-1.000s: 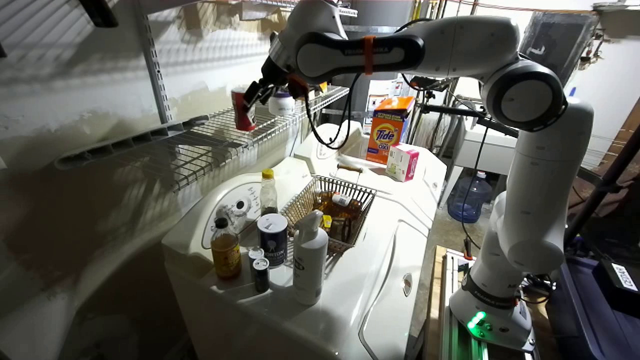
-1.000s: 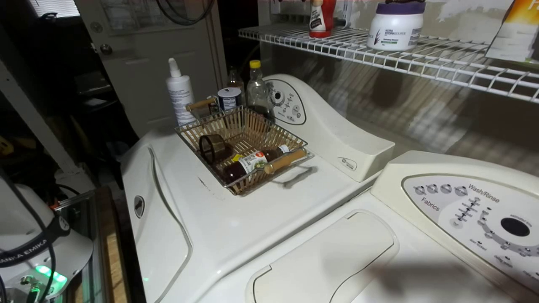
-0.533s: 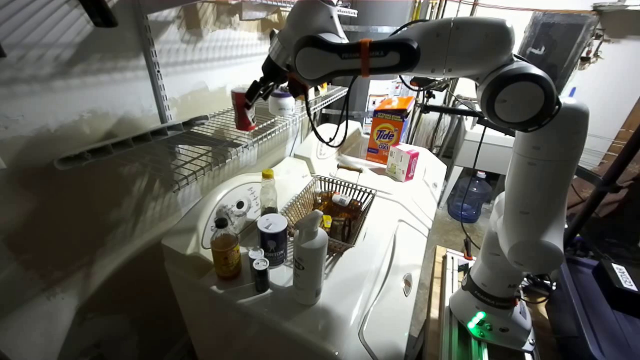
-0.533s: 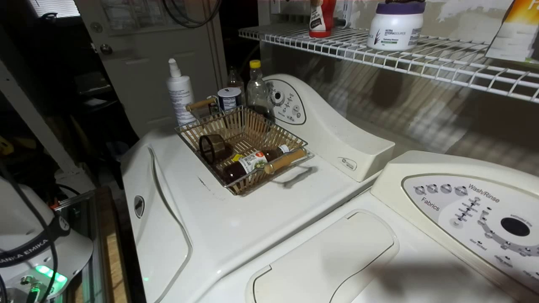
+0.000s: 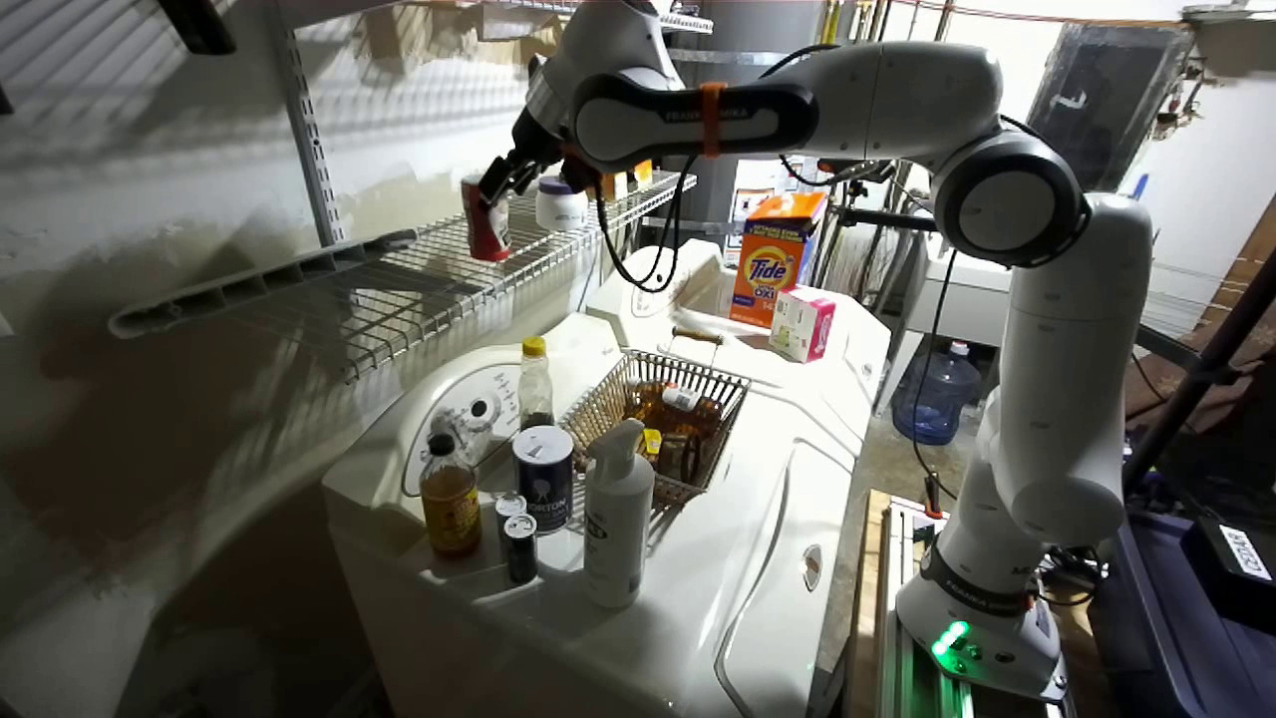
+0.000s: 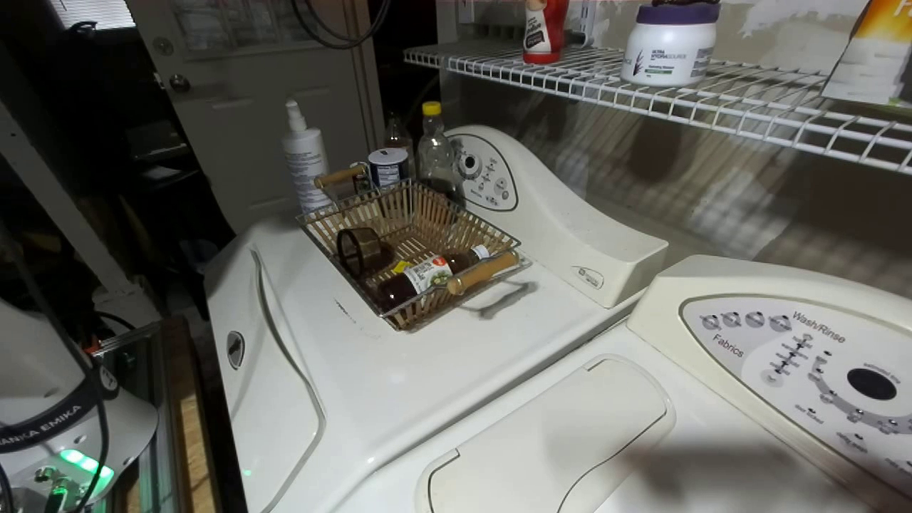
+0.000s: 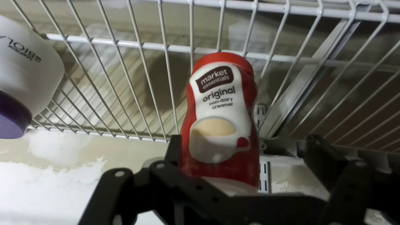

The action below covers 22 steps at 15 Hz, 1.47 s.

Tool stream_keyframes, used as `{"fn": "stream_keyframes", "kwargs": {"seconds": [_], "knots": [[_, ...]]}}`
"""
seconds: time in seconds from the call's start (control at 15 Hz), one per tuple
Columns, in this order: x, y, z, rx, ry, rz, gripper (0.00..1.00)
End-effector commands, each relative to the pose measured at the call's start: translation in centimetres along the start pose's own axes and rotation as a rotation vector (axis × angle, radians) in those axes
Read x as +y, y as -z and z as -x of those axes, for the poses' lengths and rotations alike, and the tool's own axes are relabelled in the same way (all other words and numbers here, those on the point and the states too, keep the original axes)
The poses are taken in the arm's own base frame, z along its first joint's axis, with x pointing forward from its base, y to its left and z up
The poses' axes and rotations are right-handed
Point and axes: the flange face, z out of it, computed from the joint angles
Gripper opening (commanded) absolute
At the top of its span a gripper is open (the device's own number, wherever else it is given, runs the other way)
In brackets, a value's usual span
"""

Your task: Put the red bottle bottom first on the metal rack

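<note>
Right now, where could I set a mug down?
Bare: the white machine's top between the basket and the next machine's lid; that lid too, where it shows. The metal rack looks bare past the red bottle, away from the jar. Crowded: the basket's other end, where the white bottle and blue canister stand; and around the red bottle, by the gripper.

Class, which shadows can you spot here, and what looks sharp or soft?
Wrist view: red bottle sharp enough to read, dark gripper softer. In an exterior view: striped shadows on the wall below the metal rack, hazy dark patch on the washer.
</note>
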Motion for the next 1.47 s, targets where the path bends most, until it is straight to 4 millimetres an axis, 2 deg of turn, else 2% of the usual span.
{"fn": "stream_keyframes", "kwargs": {"seconds": [0.0,0.13,0.2,0.27,0.53,0.87,1.4], "knots": [[0.2,-0.8,-1.3,0.017,-0.001,0.029,1.0],[0.3,-1.3,-1.5,0.016,0.001,0.036,1.0],[0.3,-1.5,-1.6,0.015,0.005,0.039,0.92],[0.3,-1.7,-1.6,0.013,0.008,0.042,0.73],[0.1,-2.2,-1.8,0.012,0.038,0.071,0.45],[-1.2,-2.2,-1.8,0.007,0.158,0.148,0.34],[-4.7,-2.0,-0.6,-0.115,0.458,0.242,0.34]]}}
